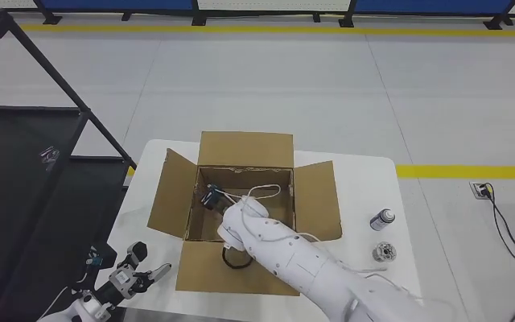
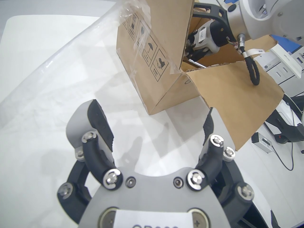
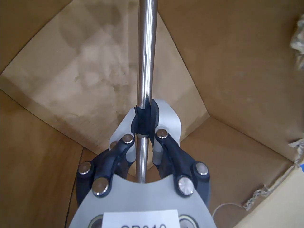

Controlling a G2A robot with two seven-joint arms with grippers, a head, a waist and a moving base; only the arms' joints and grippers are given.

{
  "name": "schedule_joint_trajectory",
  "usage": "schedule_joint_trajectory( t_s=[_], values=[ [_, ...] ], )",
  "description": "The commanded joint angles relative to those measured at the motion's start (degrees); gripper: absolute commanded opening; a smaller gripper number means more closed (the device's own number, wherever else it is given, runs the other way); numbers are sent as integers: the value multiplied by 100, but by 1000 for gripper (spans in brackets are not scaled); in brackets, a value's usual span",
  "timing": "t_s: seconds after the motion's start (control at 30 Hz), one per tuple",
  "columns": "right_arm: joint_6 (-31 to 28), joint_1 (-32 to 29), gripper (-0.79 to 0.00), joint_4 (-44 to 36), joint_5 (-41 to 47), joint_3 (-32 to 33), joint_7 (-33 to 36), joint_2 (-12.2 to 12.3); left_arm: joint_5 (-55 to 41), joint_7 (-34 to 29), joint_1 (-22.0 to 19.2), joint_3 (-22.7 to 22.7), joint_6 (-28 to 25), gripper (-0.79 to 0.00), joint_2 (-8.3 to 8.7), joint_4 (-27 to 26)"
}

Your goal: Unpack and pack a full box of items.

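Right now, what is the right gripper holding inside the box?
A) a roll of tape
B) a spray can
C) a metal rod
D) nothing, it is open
C: in the right wrist view, the right gripper is shut on a shiny metal rod, with the brown walls of the box all around it.

Brown box [image 1: 245,149], silver rod [image 3: 146,48]

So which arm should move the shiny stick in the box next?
Likely the right: the right gripper is shut on the metal rod inside the box; the left gripper hangs open outside, over the table.
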Motion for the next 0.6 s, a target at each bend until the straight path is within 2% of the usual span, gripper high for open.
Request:
schedule_joint_trajectory(
  t_s=[0.0, 0.03, 0.07, 0.13, 0.2, 0.33, 0.57],
  values=[
    [-49, 31, -785, 262, 42, 5, -54, -105, 0, 0, 0, 0, 0, 0, 0, 0],
    [-78, 43, -785, 378, 76, 14, -68, -156, 0, 0, 0, 0, 0, 0, 0, 0],
    [-106, 62, -736, 489, 96, 20, -86, -204, 0, 0, 0, 0, 0, 0, 0, 0],
    [-157, 92, -582, 695, 140, 38, -135, -295, 0, 0, 0, 0, 0, 0, 0, 0],
    [-200, 120, -529, 883, 162, 52, -196, -376, 0, 0, 0, 0, 0, 0, 0, 0],
    [-300, 177, -496, 1201, 213, 106, -320, -498, 0, 0, 0, 0, 0, 0, 0, 0],
    [-576, 279, -496, 1450, 331, 275, -626, -579, 0, 0, 0, 0, 0, 0, 0, 0]
  ],
)
